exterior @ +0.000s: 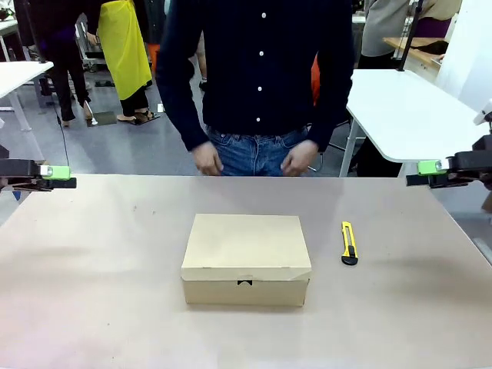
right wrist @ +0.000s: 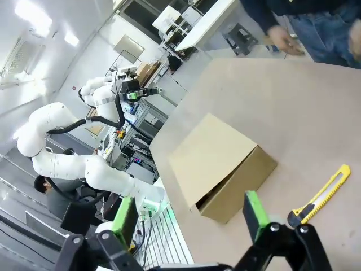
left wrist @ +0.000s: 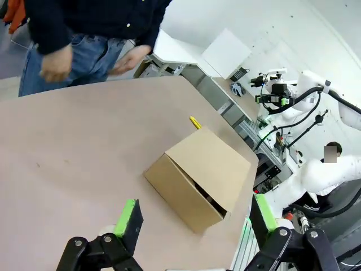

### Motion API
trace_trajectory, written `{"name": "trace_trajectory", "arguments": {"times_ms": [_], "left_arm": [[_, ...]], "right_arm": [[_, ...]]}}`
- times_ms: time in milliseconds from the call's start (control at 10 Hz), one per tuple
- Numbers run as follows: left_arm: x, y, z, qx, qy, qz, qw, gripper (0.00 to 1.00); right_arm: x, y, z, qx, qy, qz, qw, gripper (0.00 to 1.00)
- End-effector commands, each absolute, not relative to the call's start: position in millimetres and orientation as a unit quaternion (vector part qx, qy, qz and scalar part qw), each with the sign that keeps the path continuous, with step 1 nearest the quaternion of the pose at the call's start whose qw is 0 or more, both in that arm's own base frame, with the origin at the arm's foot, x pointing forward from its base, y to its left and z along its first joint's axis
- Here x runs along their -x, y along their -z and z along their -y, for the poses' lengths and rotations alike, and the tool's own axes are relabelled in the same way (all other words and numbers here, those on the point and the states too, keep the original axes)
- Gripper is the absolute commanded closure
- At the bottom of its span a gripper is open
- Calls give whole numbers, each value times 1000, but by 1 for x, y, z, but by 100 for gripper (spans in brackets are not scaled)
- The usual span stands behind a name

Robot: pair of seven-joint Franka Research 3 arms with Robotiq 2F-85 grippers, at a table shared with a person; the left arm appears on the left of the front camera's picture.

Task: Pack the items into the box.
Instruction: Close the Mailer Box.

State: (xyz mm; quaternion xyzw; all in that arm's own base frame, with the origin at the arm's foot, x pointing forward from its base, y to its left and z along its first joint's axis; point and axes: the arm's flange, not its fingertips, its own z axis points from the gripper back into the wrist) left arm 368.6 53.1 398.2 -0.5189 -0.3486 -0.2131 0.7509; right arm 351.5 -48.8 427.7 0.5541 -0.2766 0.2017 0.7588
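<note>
Brown cardboard box (exterior: 246, 260) sits mid-table, flap lid down and tucked at the side facing the robot; what it holds cannot be seen. Utility knife (exterior: 349, 243), yellow and black, lies flat on the table (exterior: 92, 292) to the box's right, near but apart from it, its length running toward the person. Person (exterior: 257, 77) in a dark buttoned shirt and jeans stands at the far edge behind the box, both hands (exterior: 206, 158) low at the table rim, blurred, touching nothing. Left gripper (exterior: 48, 177) hangs well left of the box off the table's far-left corner; right gripper (exterior: 430, 173) well right of it, past the knife. Nothing lies between the left gripper and the box. Left wrist view: left gripper's green-padded fingers (left wrist: 127, 217) spread wide apart and empty, the box between them farther off, a dark gap showing under the lid's front edge, the knife's tip just beyond its far corner. Right wrist view: right gripper's fingers (right wrist: 255, 214) likewise spread wide with nothing between them, box ahead, knife beside it.
</note>
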Motion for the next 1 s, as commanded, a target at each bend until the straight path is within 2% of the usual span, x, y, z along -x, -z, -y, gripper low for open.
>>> {"name": "trace_trajectory", "arguments": {"times_ms": [0, 900], "left_arm": [[-367, -399, -55, 518, 220, 355, 746, 0], [-367, -399, -55, 518, 220, 355, 746, 0]], "right_arm": [[-353, -430, 48, -554, -195, 284, 758, 0], [-353, -430, 48, -554, -195, 284, 758, 0]]}}
